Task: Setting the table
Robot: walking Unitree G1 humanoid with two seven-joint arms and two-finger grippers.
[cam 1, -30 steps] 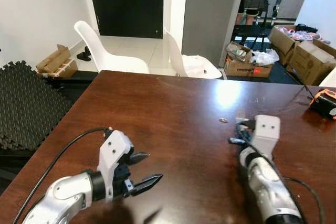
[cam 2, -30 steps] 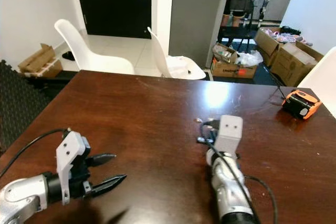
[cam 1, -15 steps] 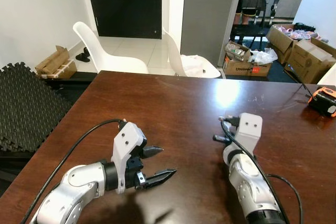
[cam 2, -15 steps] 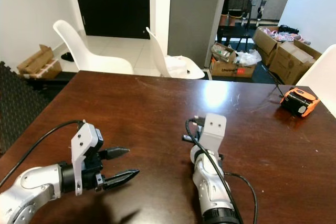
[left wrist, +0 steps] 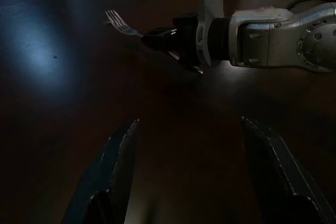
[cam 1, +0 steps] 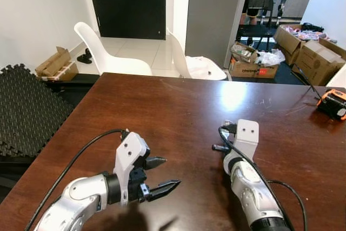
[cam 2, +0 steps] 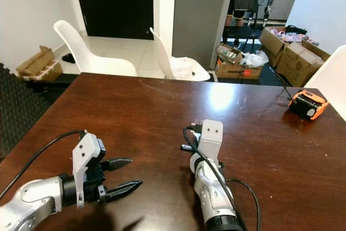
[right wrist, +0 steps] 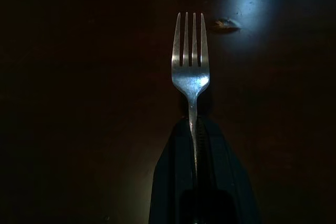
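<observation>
A silver fork [right wrist: 191, 72] lies flat just above the dark brown wooden table [cam 1: 162, 106], tines pointing away from me. My right gripper [right wrist: 193, 125] is shut on its handle. From the left wrist view the fork [left wrist: 119, 23] sticks out of the right gripper [left wrist: 169, 39], low over the wood. In the head view the right arm's white wrist housing [cam 1: 246, 133] covers the fingers and fork. My left gripper [cam 1: 165, 175] hovers over the near left part of the table, open and holding nothing, pointing toward the right arm.
An orange tape measure [cam 1: 332, 104] sits at the table's far right edge. Two white chairs [cam 1: 108, 52] [cam 1: 197, 66] stand behind the far edge. Black foam mats [cam 1: 27, 101] lie on the floor at left, cardboard boxes [cam 1: 319, 60] at back right. A small crumb [right wrist: 226, 23] lies by the tines.
My right arm has slid to the left across the table with the fork still held. The left gripper has edged a little to the right and stays open.
</observation>
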